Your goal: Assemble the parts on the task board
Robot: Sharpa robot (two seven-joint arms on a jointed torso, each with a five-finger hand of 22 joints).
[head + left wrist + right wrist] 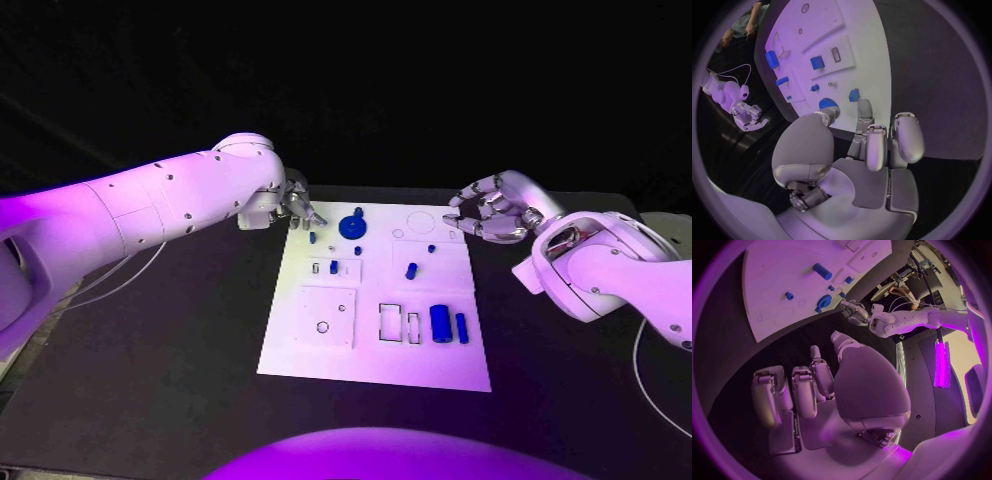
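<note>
- Head view: the white task board (378,345) lies in the middle of the black table (159,380), its long side running from near to far.
- A round blue disc (353,226) sits at the board's far end, left of centre. A small blue peg (312,238) stands just left of it, near the board's left edge.
- Further small blue parts lie mid-board: two (333,267) on the left half, two (411,270) towards the right.
- Two larger blue pieces, a wide block (440,323) and a slimmer bar (462,327), stand side by side in the near right part of the board, beside rectangular outlines.
- The left hand (296,208) hangs at the board's far left corner, fingers pointing down towards the peg and disc. Nothing is seen in its grasp.
- The right hand (492,213) is off the board's far right corner, fingers curled inwards, nothing visible in them.
- Left wrist view: the left hand (873,150) has one finger reaching out and the others curled over the palm, holding nothing. The reaching finger's tip lies close to the board's edge by the blue disc (828,104) and a small blue part (854,95).
- Right wrist view: the right hand (817,395) shows fingers bent over the palm with nothing between them. It is above bare table, apart from the task board (786,285).
</note>
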